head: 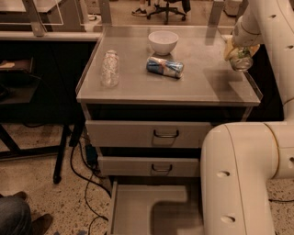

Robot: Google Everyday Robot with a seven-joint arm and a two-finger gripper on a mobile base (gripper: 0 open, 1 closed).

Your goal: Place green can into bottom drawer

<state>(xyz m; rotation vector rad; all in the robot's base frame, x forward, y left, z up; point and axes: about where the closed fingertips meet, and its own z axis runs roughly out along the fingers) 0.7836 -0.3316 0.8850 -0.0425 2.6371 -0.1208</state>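
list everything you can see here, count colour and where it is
green can: 1, greenish with shiny end, in the gripper over the cabinet's right edge
blue-and-silver can: 1, lying on its side, middle of the cabinet top
bottle: 1, clear, upright, left of top
bowl: 1, white, back of top
cabinet: 1, grey
upper drawers: 2, grey, shut
bottom drawer: 1, grey, pulled open
office chair: 1, dark, behind cabinet
cables: dark, floor left of cabinet
bystander's leg: 1, blue jeans, bottom left
arm: 1, white, right side
gripper: 1, upper right, shut on the green can
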